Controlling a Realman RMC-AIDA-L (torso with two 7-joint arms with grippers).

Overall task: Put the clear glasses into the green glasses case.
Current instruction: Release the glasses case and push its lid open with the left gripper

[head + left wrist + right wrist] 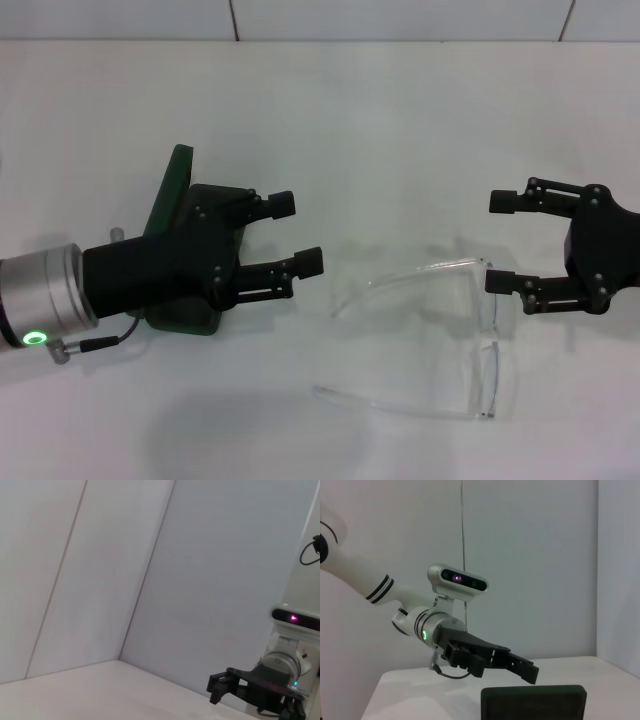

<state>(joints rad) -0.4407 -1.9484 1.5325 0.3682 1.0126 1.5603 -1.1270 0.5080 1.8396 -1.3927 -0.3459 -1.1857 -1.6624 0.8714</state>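
Observation:
The clear glasses lie on the white table right of centre, arms unfolded and pointing left. The green glasses case stands open at the left, its lid raised; the left arm hides most of its base. In the right wrist view the case shows as a dark green panel at the lower edge. My left gripper hovers open just right of the case, empty, also seen from the right wrist. My right gripper is open and empty at the glasses' far right end, and appears in the left wrist view.
The white table runs back to a pale wall. A thin cable loops off the left wrist near the case base.

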